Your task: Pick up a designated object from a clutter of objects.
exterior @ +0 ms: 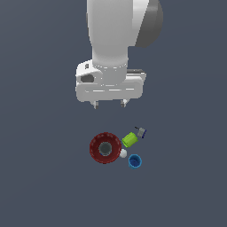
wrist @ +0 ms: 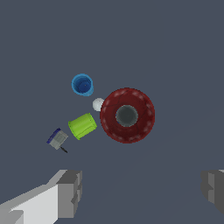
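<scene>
Dark red and ribbed at the rim, the bowl is the largest thing in the clutter and the one to be picked up; it rests on the grey floor, untouched. Around the bowl sit the others: a white ball touching or almost touching its rim, a green cylinder lying on its side just beside it, a blue cup near it beyond the ball, and a small grey-blue piece past the cylinder, farthest from the bowl.

Hanging above the bowl and well clear of it, the gripper has its two fingers spread wide with nothing between them. In the wrist view the bowl lies ahead of the open fingers, not between them.

By my reading the task is barely begun: nothing is grasped or lifted. What remains is lining the fingers up over the bowl's rim, descending, closing on it and raising it without knocking the ball or cylinder.
</scene>
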Motion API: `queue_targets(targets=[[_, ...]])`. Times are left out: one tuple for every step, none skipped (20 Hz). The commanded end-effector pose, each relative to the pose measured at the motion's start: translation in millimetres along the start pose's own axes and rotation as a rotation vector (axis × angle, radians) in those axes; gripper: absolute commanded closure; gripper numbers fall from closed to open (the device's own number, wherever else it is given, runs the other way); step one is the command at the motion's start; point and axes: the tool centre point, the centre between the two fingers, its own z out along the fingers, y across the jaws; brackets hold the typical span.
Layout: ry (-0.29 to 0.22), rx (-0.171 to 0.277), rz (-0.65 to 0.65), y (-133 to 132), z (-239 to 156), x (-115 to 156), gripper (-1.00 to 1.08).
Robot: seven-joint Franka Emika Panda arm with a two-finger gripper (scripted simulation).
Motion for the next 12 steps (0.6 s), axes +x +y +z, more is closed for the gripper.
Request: queue_targets(targets=[[-0.003,-0.002,-0.045,-3.4,16.7,9.3,-0.92],[-0.004,-0.002,-0.066,-5.0,24.4,13.5,-0.92],[-0.006,-0.002,-0.089,-6.7,32.7,17.8,-0.92],[-0.007,-0.002,-0.112,-8.6,41.6,22.2,-0.92],[-0.008,-0.002,-0.137,-10.7,51.2,26.6,-0.92],[-0.009,-0.002,-0.162,-13.0,61.1,31.0,-0.92],[-0.011,-0.001,-0.188,-15.3,71.2,35.2,-0.92],[-0.012,0.0,-0.213,-17.7,81.4,39.1,-0.92],[-0.013,0.001,-0.239,-20.1,91.7,42.9,-0.92],[-0.014,0.002,-0.264,-22.7,102.1,46.4,-0.92],[-0.015,0.004,-0.289,-25.3,112.6,49.7,-0.92],[-0.016,0.006,-0.315,-28.0,123.3,52.8,-0.92]])
